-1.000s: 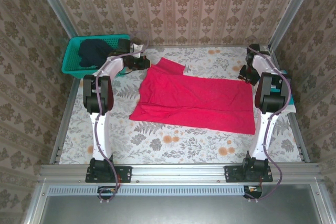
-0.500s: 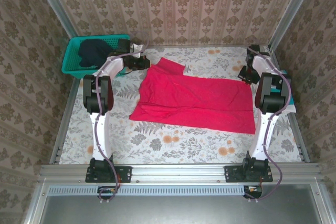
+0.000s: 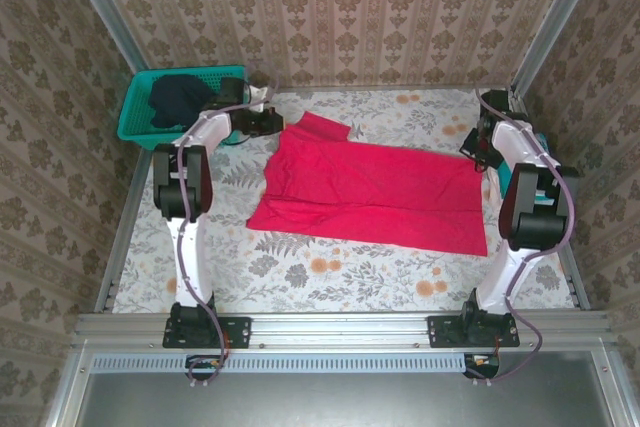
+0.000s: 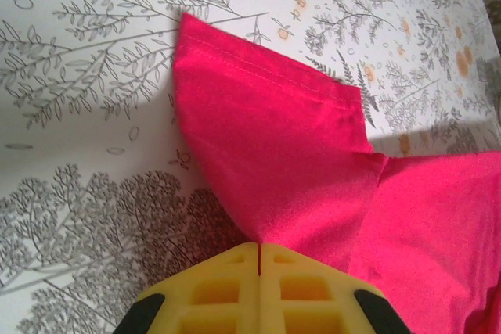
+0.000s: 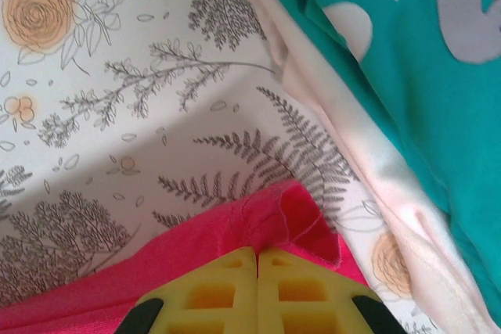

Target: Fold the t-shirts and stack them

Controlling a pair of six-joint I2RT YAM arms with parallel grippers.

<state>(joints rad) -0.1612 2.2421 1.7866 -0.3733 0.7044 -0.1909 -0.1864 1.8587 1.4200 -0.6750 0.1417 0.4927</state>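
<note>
The right gripper (image 3: pixel 482 155) has just clamped down: a second ago its fingers stood apart above the far right corner of the red shirt (image 3: pixel 370 192), and now they are pressed together on that corner, the arm's elbow swung out toward the table's right edge. The left gripper (image 3: pixel 268 122) stays clenched on the far left of the shirt by the sleeve, as it was. The shirt itself lies flat across the middle of the table (image 3: pixel 330 277) and has hardly shifted. To my eye both far corners are now pinched, so the first fold looks ready to begin, probably by drawing that far edge toward the near one. From above, the grippers are small dark shapes and I can't make out the grips. The right wrist view settles it, showing the hem bunched right at the closed yellow tips, and it also shows a teal shirt (image 5: pixel 423 60) with white print lying just beside that corner. The left wrist view shows the sleeve fanned out flat ahead of its shut fingers. Only from above do I see the dark shirt (image 3: pixel 178 97) waiting in the basket (image 3: pixel 135 119).
</note>
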